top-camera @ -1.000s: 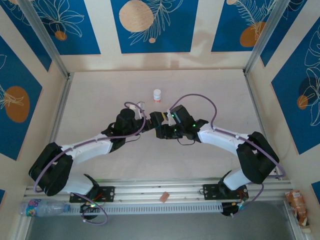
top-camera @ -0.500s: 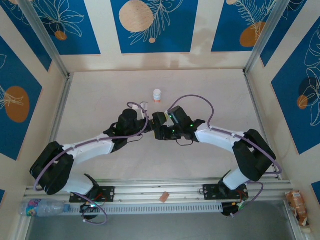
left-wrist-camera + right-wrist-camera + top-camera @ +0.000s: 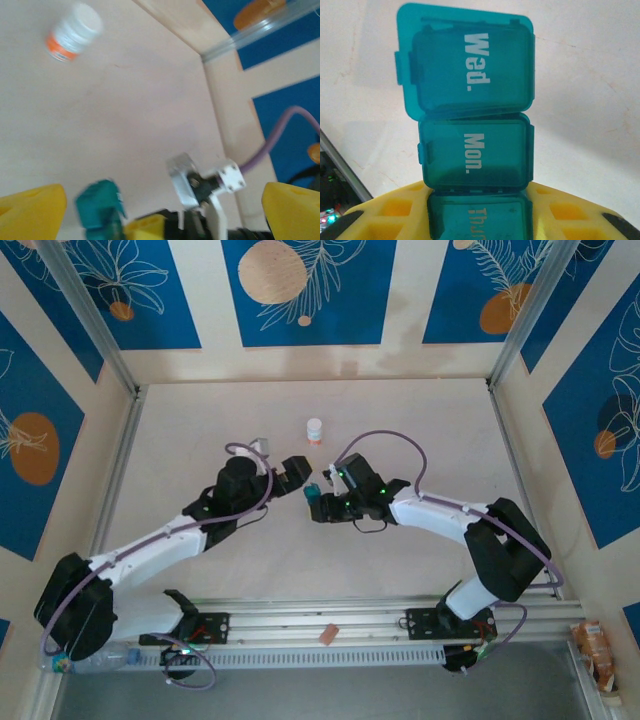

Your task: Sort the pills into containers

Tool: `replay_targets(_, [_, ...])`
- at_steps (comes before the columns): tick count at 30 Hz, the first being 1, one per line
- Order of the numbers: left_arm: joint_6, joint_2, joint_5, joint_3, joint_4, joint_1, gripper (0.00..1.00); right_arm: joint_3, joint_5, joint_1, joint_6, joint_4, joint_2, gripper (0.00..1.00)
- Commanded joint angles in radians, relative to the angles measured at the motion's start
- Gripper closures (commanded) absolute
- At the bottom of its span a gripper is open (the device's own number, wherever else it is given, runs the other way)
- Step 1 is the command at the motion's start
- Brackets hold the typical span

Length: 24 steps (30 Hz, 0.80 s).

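The containers (image 3: 475,150) are a teal strip of three joined compartments lettered "Wed.", "Mon." and "Thu". My right gripper (image 3: 479,220) is shut on the "Thu" end between its yellow fingers (image 3: 385,215). The "Wed." lid (image 3: 470,60) at the far end stands tilted up, and what is inside the compartments is hidden. From above, the strip (image 3: 312,491) pokes out of the right gripper (image 3: 320,502) near the table's middle. My left gripper (image 3: 292,473) hangs open just left of it, apart from it. The blurred left wrist view has the strip (image 3: 100,206) low between the wide-spread left gripper (image 3: 160,212).
A small white bottle with an orange-red band (image 3: 314,430) stands upright behind both grippers, also seen in the left wrist view (image 3: 72,31). Blue-and-cream walls and aluminium rails (image 3: 120,470) close in the table. A water bottle (image 3: 85,655) lies at the near left edge.
The left gripper has pulled back to the left, away from the strip where both grippers met. The right gripper has kept hold of the strip.
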Motion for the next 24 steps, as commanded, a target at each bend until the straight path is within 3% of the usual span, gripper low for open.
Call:
replay_targets(1, [0.062,-0.030,-0.063,-0.026,-0.128,0.044,0.00,0.032,0.031,-0.005,-0.074,-0.082,0.056,0.75])
replay_targets(21, [0.087,-0.051,-0.038,-0.095,-0.137,0.094,0.00,0.217,0.290,0.110,-0.209,-0.242,0.302,0.69])
replay_targets(23, [0.087,-0.053,-0.037,-0.097,-0.137,0.093,0.00,0.215,0.298,0.116,-0.210,-0.243,0.306,0.65])
replay_targets(24, [0.086,-0.053,-0.037,-0.097,-0.135,0.093,0.00,0.214,0.303,0.118,-0.208,-0.247,0.307,0.57])
